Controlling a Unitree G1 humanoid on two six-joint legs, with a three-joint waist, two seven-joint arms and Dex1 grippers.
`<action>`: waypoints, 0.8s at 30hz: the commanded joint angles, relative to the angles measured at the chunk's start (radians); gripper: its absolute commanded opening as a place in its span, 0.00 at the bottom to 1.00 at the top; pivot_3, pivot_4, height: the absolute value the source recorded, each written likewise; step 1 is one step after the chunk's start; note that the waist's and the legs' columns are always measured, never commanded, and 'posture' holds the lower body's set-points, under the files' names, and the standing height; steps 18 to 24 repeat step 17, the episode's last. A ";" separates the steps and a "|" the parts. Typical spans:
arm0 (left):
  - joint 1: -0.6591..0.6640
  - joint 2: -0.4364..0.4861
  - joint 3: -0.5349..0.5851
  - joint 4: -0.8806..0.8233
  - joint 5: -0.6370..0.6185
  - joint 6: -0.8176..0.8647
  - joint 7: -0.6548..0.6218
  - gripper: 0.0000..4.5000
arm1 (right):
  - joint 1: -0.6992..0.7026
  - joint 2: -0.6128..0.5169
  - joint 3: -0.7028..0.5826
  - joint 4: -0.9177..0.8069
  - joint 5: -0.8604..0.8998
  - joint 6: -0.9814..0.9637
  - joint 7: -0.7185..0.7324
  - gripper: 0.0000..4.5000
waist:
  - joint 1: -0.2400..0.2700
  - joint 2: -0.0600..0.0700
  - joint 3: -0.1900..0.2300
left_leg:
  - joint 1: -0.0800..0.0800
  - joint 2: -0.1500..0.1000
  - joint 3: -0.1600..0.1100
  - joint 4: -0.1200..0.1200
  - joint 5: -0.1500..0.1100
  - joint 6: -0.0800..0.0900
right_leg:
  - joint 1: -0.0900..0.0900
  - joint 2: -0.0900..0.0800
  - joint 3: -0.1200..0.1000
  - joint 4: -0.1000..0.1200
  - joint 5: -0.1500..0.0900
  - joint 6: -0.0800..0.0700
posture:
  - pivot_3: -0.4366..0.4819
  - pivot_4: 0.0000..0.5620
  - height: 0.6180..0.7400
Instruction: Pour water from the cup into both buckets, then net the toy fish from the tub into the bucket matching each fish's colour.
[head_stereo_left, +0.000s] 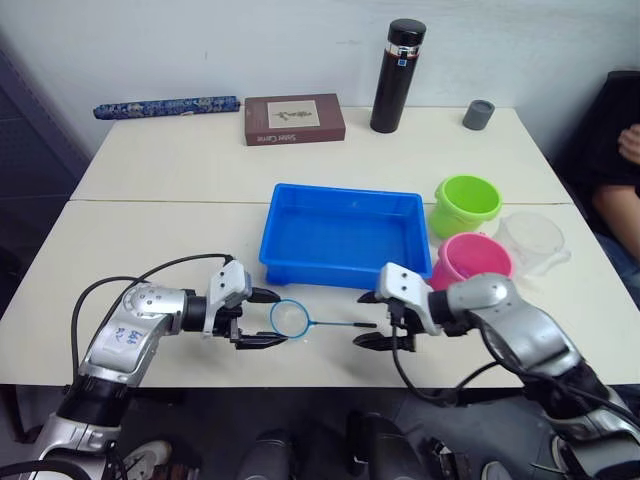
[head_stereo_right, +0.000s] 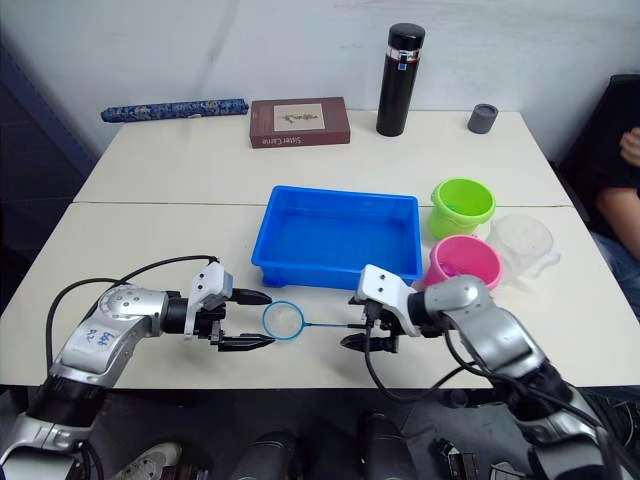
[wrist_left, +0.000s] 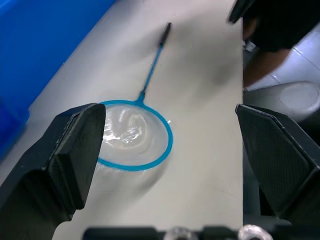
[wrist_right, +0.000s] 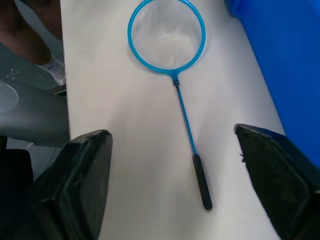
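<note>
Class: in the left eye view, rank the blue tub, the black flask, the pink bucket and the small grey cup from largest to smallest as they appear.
1. Blue tub
2. Black flask
3. Pink bucket, closer to the camera, so second and third are uncertain
4. Small grey cup

No toy fish lie in the tub (head_stereo_left: 345, 232); its floor reads as plain blue. The pink bucket (head_stereo_left: 472, 259) has its lower part hidden behind the right arm, and it covers part of the clear cup (head_stereo_left: 533, 240). A person (head_stereo_left: 622, 170) sits at the table's far right, cut off by the frame edge, with one arm and dark clothing showing.
</note>
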 joint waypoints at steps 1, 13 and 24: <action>0.102 -0.001 0.096 -0.105 -0.040 0.041 0.084 1.00 | 0.106 -0.042 -0.130 -0.145 0.076 0.077 -0.042 0.93 | -0.001 0.000 0.000 | 0.000 0.000 0.000 0.000 0.000 0.000 | 0.000 0.000 0.000 -0.001 0.000 0.000 | 0.48 0.27 1.00; 0.433 -0.091 0.294 -0.217 -0.095 0.105 0.298 1.00 | 0.462 -0.087 -0.316 -0.214 0.096 -0.026 -0.115 0.93 | 0.002 0.000 0.000 | 0.003 0.001 0.000 -0.001 -0.004 0.003 | 0.003 0.000 0.001 -0.003 -0.001 -0.001 | 0.48 0.27 1.00; 0.442 -0.085 0.291 -0.212 -0.102 0.094 0.289 1.00 | 0.456 -0.090 -0.297 -0.206 0.094 -0.045 -0.118 0.93 | 0.004 0.000 0.000 | 0.003 0.001 0.000 -0.001 -0.004 0.003 | 0.003 0.000 0.001 -0.003 -0.001 -0.002 | 0.48 0.27 1.00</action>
